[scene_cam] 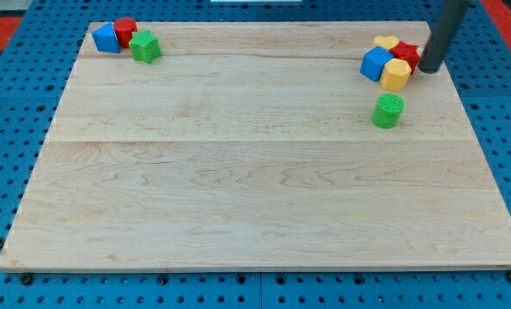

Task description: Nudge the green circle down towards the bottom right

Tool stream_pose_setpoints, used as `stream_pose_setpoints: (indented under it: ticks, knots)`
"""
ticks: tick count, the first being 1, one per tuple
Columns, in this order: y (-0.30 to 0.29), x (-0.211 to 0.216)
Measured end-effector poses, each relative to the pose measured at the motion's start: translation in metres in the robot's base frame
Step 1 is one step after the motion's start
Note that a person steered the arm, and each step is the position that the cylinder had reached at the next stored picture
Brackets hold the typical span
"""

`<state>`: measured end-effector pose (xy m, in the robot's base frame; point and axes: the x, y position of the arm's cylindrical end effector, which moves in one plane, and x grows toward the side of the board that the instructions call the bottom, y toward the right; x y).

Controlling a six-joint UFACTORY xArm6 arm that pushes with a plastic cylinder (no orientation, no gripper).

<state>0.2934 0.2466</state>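
The green circle point(388, 112) stands on the wooden table point(238, 189), in the part toward the view's top right, and I take it as the landmark for all other things. It is a short green cylinder, upright, with free wood all around it.

Just above the green circle, toward the view's top, there is a tight group of four blocks. The yellow block point(396, 75) is the nearest one to the circle, close but not touching it. The blue cube point(376, 63) is up and a little to the view's left of the circle. The red block point(406, 54) is behind the yellow one, and a second yellow block point(386, 42) is the farthest one up.

My tip point(428, 70) is above the green circle and to its right in the view, just beside the red block. It is apart from the circle. The rod has no fingers, so nothing is grasped.

Far from the green circle, toward the view's top left, there are three blocks together: a blue block point(106, 38), a red cylinder point(124, 31) and a green star point(145, 47).
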Motion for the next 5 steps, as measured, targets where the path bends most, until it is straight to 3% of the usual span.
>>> stream_pose_setpoints:
  ticks: [1, 3, 4, 5]
  knots:
    - [-0.023, -0.035]
    - [-0.005, -0.042]
    - [0.025, 0.016]
    - [-0.005, 0.05]
